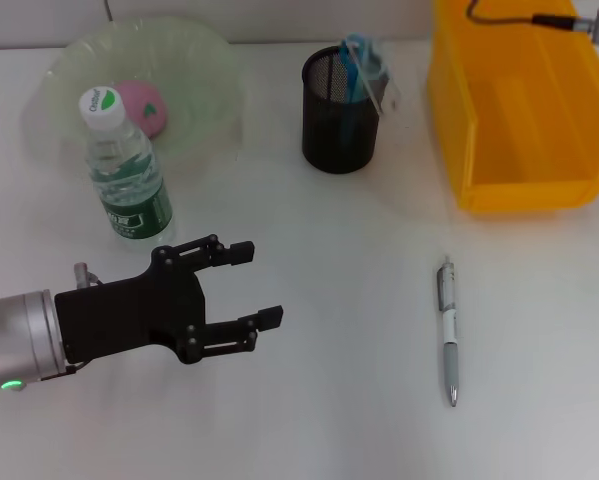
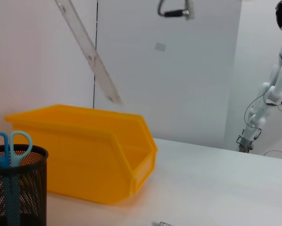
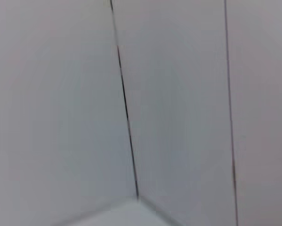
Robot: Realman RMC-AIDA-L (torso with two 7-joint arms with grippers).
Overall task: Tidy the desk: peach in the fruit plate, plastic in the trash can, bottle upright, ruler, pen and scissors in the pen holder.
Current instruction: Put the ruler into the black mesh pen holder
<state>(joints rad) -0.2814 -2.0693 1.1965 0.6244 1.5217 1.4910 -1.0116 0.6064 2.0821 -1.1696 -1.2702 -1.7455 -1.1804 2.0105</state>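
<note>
Head view: your left tool (image 1: 262,285), fingers apart and empty, faces the grey-and-white pen (image 1: 448,328); grasp it next.

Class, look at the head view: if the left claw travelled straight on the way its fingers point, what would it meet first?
The left claw, open, points across bare table. Probably the pen comes first, if the claw stays low; height is unclear.
</note>
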